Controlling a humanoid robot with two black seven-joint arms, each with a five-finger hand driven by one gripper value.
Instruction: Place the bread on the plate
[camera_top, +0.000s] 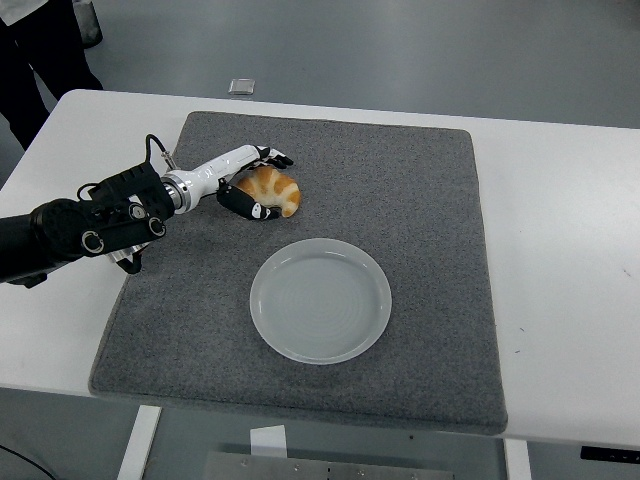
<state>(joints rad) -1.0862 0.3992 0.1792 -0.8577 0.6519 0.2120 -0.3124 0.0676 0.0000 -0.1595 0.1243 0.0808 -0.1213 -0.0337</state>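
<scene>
- Head view: we see a white table (560, 230) w/ a grey mat (420, 210) covering most of its middle.
- On the mat, a round pale plate (320, 300) sits toward the near side, nothing on it.
- The bread (272, 189), a golden croissant-like piece, lies on the mat beyond the plate & a bit to its left, apart from the plate's rim.
- Left hand (254, 182) comes in from the left edge on a black arm w/ a white wrist section; it's at the bread.
- Its fingers (277, 158) reach over the far side of the bread, thumb (250, 207) curls along the near side, so the bread sits between them.
- We read this as a cupping hold around the bread; contact looks likely, but whether it's a firm clamp we can't tell. Bread looks to be resting on the mat, not raised.
- Right arm: not in the pic.
- Top left corner: a person's dark-clothed legs (40, 55) stand on the grey floor beyond the table.
- A small light square object (240, 86) lies on the floor just past the table's far edge.
</scene>
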